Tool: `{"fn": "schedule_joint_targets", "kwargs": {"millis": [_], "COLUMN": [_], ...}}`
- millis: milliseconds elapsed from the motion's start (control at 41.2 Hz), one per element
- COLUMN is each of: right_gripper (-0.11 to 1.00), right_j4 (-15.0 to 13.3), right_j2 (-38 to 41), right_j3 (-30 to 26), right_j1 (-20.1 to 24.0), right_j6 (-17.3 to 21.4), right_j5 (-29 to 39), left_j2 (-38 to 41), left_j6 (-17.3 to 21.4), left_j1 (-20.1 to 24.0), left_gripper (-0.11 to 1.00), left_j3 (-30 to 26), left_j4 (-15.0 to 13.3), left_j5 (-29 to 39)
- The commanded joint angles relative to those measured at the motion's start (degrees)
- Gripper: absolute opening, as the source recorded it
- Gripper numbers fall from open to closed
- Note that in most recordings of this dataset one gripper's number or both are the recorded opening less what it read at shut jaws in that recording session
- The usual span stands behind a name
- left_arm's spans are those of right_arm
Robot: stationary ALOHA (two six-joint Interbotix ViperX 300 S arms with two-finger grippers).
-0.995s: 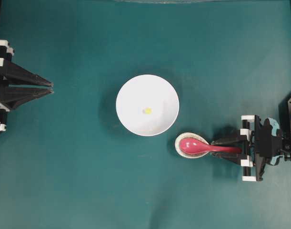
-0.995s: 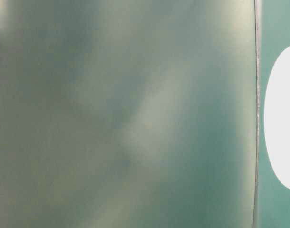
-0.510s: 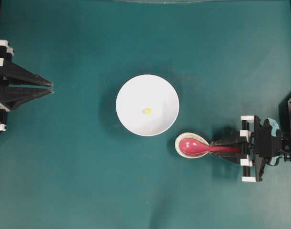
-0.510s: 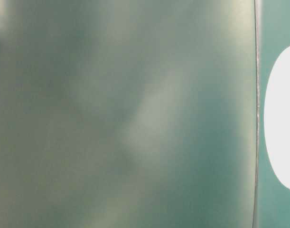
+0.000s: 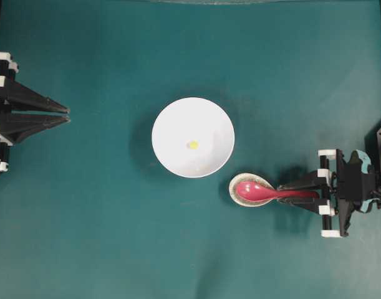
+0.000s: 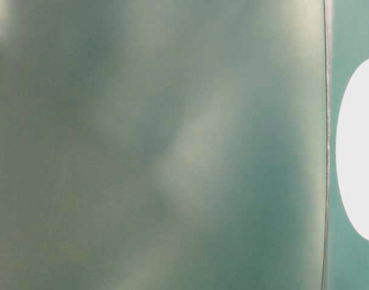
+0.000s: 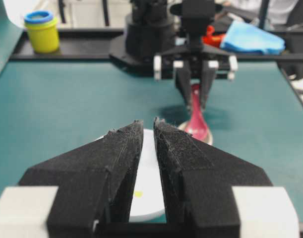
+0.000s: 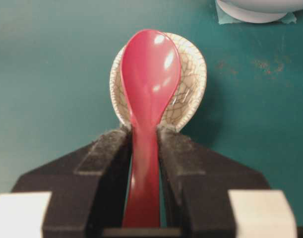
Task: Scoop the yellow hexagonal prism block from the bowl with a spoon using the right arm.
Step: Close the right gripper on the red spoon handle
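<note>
The white bowl (image 5: pixel 178 124) stands mid-table with the tiny yellow hexagonal prism block (image 5: pixel 193 144) lying inside it. Just right of and below it, the red-pink spoon (image 5: pixel 255 191) rests with its scoop in a small crackled dish (image 5: pixel 235 187). My right gripper (image 5: pixel 282 193) is shut on the spoon's handle. In the right wrist view the fingers (image 8: pixel 109 148) press both sides of the spoon (image 8: pixel 150 74) handle. My left gripper (image 5: pixel 67 115) sits at the left edge, shut and holding nothing. Through its narrow slit I see the bowl (image 7: pixel 149 163) and the block (image 7: pixel 138 194).
The crackled dish (image 8: pixel 191 84) lies close to the bowl's base (image 8: pixel 255 12). A yellow jar with a blue lid (image 7: pixel 41 30) and a blue cloth (image 7: pixel 250 38) sit beyond the table's far edge. The table-level view is blurred, showing only part of the bowl (image 6: pixel 359 151).
The right gripper's jaws have closed onto the spoon's handle and the gripper has risen slightly. The spoon's scoop stays in the dish. The left arm is unmoved.
</note>
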Motion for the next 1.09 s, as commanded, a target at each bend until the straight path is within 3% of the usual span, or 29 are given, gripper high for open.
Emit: {"fn": "schedule_joint_targets", "kwargs": {"millis": [0, 461, 655, 1068], "right_gripper": [0.25, 0.25, 0.44, 0.43], "right_j4": [0.09, 0.00, 0.09, 0.26], "right_j2": [-2.02, -2.37, -2.37, -2.29], "right_j3": [-0.18, -0.79, -0.79, -1.76], "right_j1": [0.26, 0.18, 0.26, -1.05], "right_j6": [-0.09, -0.09, -0.09, 0.53], "right_j5": [0.79, 2.90, 3.43, 6.59], "left_j2": [0.62, 0.62, 0.62, 1.05], "left_j6": [0.09, 0.09, 0.09, 0.09], "left_j1": [0.09, 0.09, 0.09, 0.00], "left_gripper": [0.17, 0.17, 0.17, 0.17], "left_j3": [-1.49, -1.49, -1.49, -1.41], "left_j4": [0.18, 0.18, 0.18, 0.18], "left_j5": [-0.26, -0.26, -0.35, -0.35]}}
